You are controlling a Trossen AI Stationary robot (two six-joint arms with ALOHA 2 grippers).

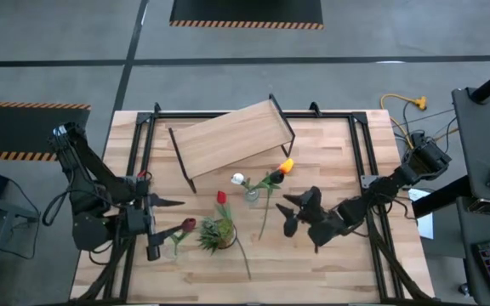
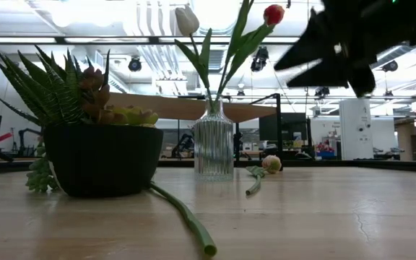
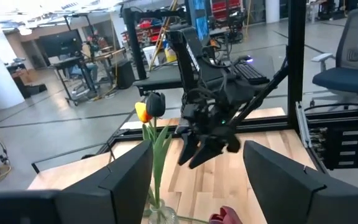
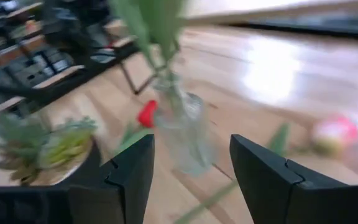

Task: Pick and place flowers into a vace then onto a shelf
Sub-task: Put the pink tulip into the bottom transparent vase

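On the left side of the table the left gripper [image 1: 174, 203] waits with its fingers apart and empty, and a dark maroon flower [image 1: 187, 225] stands in a glass vase just beside it, near the potted plant [image 1: 217, 233]. In the middle another glass vase [image 1: 252, 195] holds a white and an orange flower, a red flower [image 1: 222, 198] lies beside it, and the shelf [image 1: 232, 138] stands behind, well apart from both grippers. On the right the right gripper [image 1: 286, 212] hangs above the table with its fingers apart and holding nothing, pointing at the vase, which is near in front of it
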